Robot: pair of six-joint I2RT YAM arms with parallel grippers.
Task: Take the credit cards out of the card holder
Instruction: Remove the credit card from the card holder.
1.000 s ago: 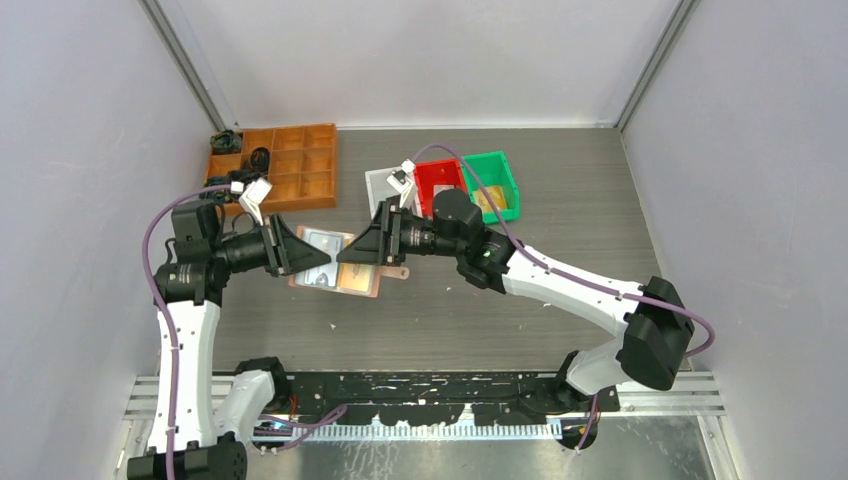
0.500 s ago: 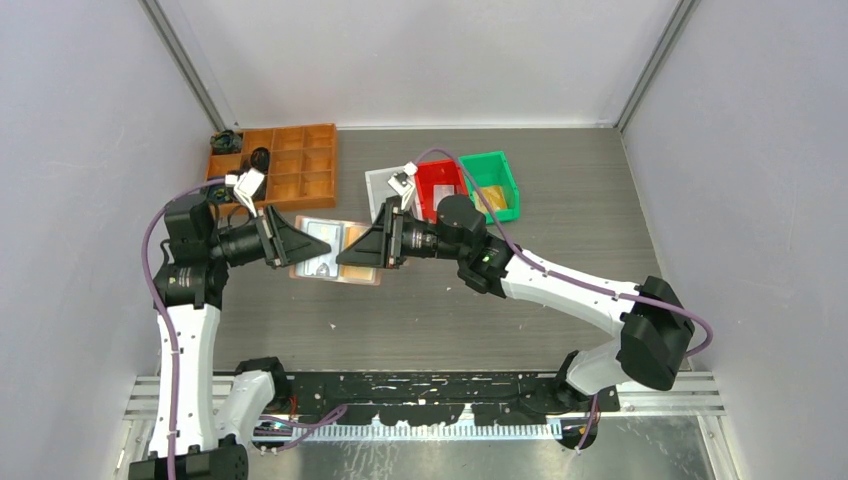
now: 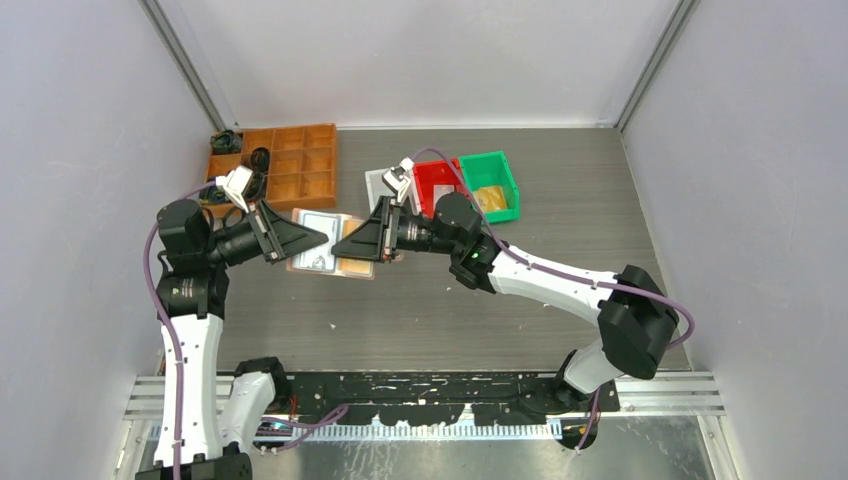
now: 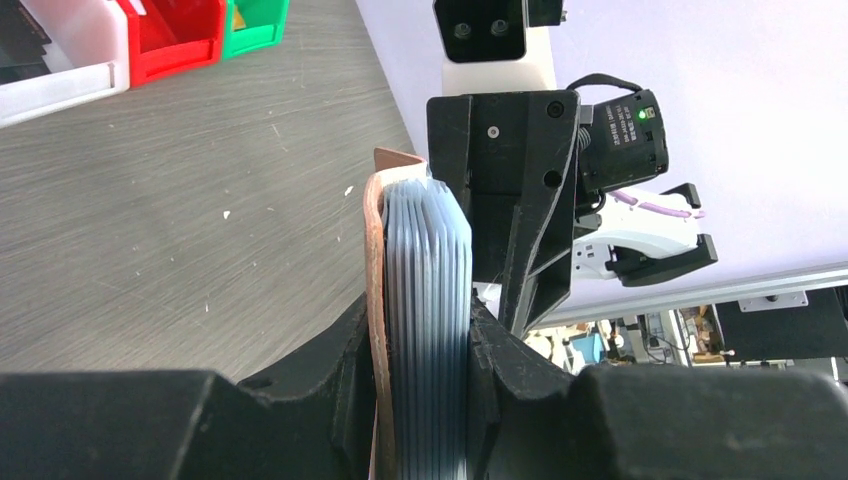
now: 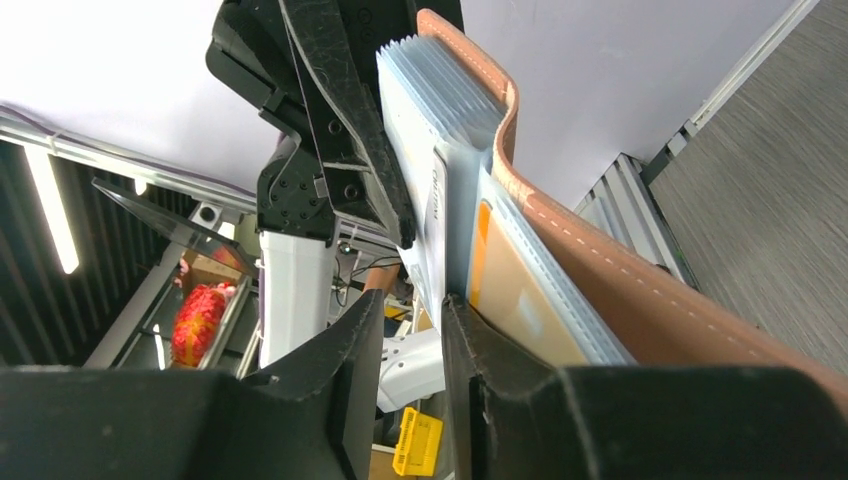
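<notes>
From the arm bases, up the grey table (image 3: 430,320) toward 11 o'clock, the 2 arms meet nose to nose with the card holder (image 3: 333,256) held open between them, seemingly off the surface. The left gripper (image 4: 420,335) is clamped on the holder's 9 o'clock edge, pink cover and the whole fan of grey sleeves together. The right gripper (image 5: 412,320), coming in from 3 o'clock, stands narrow around 1 whitish printed leaf (image 5: 434,190). A sliver of gap shows beside that leaf, so I cannot tell whether the jaws bite, nor whether it is a card or only its sleeve. A yellowish credit card (image 5: 512,295) sits in the next sleeve, outside the jaws. No card looks drawn out yet, so I judge the step in hand to be the 1st extraction. The right fingers need to close on the card alone and draw toward 3 o'clock along its sleeve while the left holds firm. The neighbouring sleeves crowd the fingers and could be caught instead. Farther off, at 2 o'clock from the holder, stand 3 bins: white bin (image 3: 381,186), red bin (image 3: 440,184) and green bin (image 3: 493,186). At 11 o'clock lies a brown compartment tray (image 3: 290,160), apart from the likely pull path.
</notes>
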